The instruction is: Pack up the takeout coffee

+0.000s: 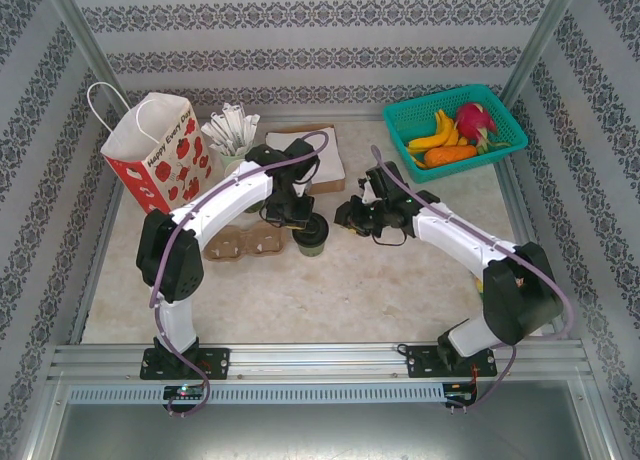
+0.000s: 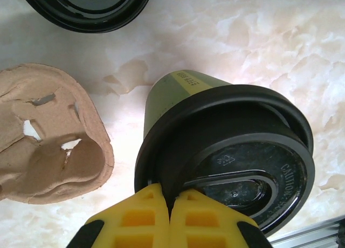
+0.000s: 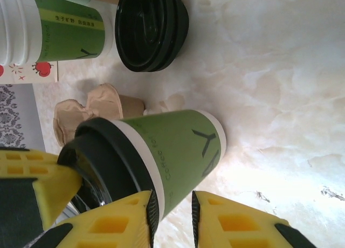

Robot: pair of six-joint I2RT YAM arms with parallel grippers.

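Note:
The takeout coffee (image 1: 310, 238), a green paper cup with a black lid, stands on the marble table beside the cardboard carrier. My left gripper (image 1: 300, 218) hangs over it. In the left wrist view its yellow fingers (image 2: 171, 193) are shut on nothing, just over the lid of the takeout coffee (image 2: 226, 151). My right gripper (image 1: 352, 216) sits just right of the cup. In the right wrist view it (image 3: 172, 202) stands open a little. Both pads are clear of the takeout coffee (image 3: 161, 151).
A brown two-hole cup carrier (image 1: 248, 243) lies left of the cup. A stack of black lids (image 3: 151, 27) and lidless green cups (image 3: 59, 24) stand behind it. The red-flowered paper bag (image 1: 160, 150) is at the back left, and a teal fruit basket (image 1: 455, 130) at the back right.

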